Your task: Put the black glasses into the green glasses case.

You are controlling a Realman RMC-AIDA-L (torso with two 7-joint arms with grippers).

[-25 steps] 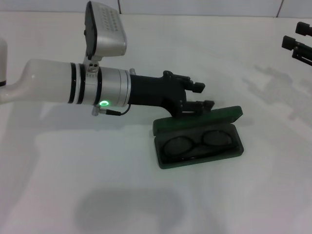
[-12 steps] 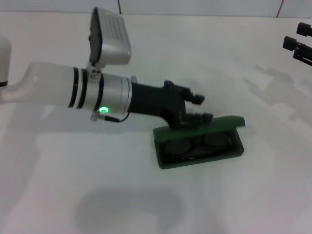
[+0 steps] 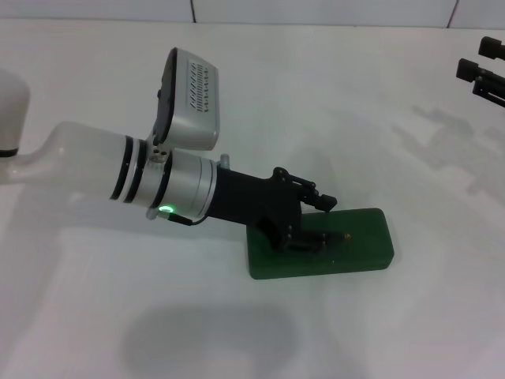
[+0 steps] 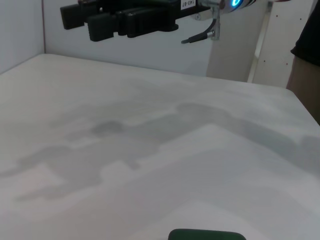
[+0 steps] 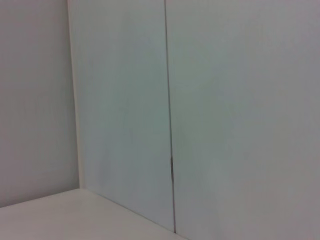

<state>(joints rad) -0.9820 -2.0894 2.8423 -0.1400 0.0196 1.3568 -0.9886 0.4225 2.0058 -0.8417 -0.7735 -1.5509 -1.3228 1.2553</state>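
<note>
The green glasses case point(image 3: 347, 249) lies closed on the white table, right of centre, with a small gold mark on its lid. A sliver of it shows in the left wrist view point(image 4: 207, 234). The black glasses are hidden, not visible anywhere. My left gripper point(image 3: 314, 223) is open and rests on the left part of the lid, its lower finger pressing on the lid. My right gripper point(image 3: 481, 67) is parked high at the far right, open and empty. It also shows in the left wrist view point(image 4: 115, 17).
The white table point(image 3: 379, 118) has a wall at its back edge. The left arm's white forearm and wrist camera point(image 3: 189, 99) stretch across the left half of the table.
The case's lid was standing open with the glasses lying inside. My left gripper has pushed the lid down and forward, and the case is now shut.
</note>
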